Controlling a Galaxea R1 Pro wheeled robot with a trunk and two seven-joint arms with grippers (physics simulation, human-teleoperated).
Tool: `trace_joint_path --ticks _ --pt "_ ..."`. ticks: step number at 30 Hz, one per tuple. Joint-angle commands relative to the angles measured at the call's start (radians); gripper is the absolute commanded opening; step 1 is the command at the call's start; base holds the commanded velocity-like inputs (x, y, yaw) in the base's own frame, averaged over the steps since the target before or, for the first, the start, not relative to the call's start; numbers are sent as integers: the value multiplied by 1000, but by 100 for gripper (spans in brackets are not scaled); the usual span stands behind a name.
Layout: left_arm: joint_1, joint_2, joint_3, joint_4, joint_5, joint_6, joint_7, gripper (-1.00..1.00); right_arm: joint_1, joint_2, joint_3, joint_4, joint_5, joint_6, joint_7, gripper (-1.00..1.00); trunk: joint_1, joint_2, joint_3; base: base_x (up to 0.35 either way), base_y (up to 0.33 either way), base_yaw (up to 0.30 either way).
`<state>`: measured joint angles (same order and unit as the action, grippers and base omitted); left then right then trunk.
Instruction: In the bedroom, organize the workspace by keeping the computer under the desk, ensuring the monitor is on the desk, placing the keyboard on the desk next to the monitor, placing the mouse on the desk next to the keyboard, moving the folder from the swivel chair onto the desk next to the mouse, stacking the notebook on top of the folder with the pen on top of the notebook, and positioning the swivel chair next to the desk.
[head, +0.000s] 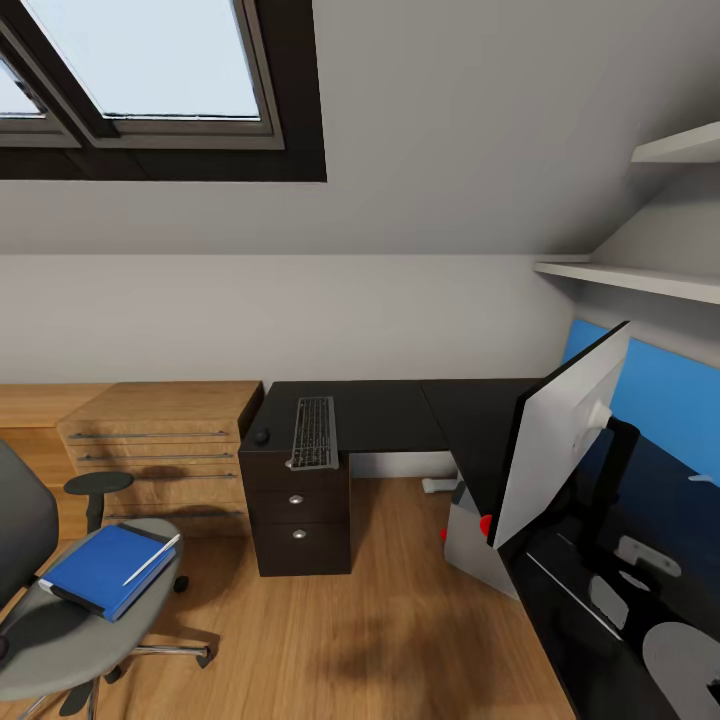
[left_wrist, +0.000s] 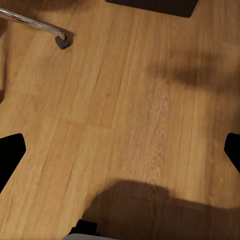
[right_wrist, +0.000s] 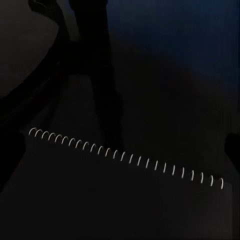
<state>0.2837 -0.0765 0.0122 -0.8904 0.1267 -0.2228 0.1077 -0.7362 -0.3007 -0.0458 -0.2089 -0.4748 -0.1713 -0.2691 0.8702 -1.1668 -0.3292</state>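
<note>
At the lower left of the head view, the swivel chair (head: 70, 640) carries the folder (head: 100, 568) on its seat, with the pen (head: 152, 559) lying on top of it. At right, the monitor (head: 555, 440) stands tilted on the black surface (head: 400, 415), the computer (head: 470, 545) below it. Farther back, mid-frame, the keyboard (head: 314, 432) lies above the drawers. The right wrist view shows a spiral-bound notebook (right_wrist: 125, 200) close by. Whether either claw is released or clenched, I cannot tell.

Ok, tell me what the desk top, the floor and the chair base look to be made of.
Desk: a black top, glossy like lacquer or laminate; near the monitor it mirrors the blue wall.
Floor: light wood planks, with visible grain and seams.
Swivel chair base: likely chromed metal, its legs bright and shiny.
</note>
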Motion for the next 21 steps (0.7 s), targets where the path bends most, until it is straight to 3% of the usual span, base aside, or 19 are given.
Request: trace_joint_path --ticks 1,16,21 --pt "0 -1 0 -1 8 -5 -1 100 -10 1 -5 12 -4 -2 -3 100 0 -1 -1 0 0 0" --pt "0 -2 -4 -2 12 -42 -8 100 -26 0 -7 26 -8 40 -17 100 0 -1 -1 0 0 0" --pt "0 -2 -3 -2 15 -43 -8 100 -26 -1 -31 26 -9 38 -16 100 0 -1 -1 0 0 0"
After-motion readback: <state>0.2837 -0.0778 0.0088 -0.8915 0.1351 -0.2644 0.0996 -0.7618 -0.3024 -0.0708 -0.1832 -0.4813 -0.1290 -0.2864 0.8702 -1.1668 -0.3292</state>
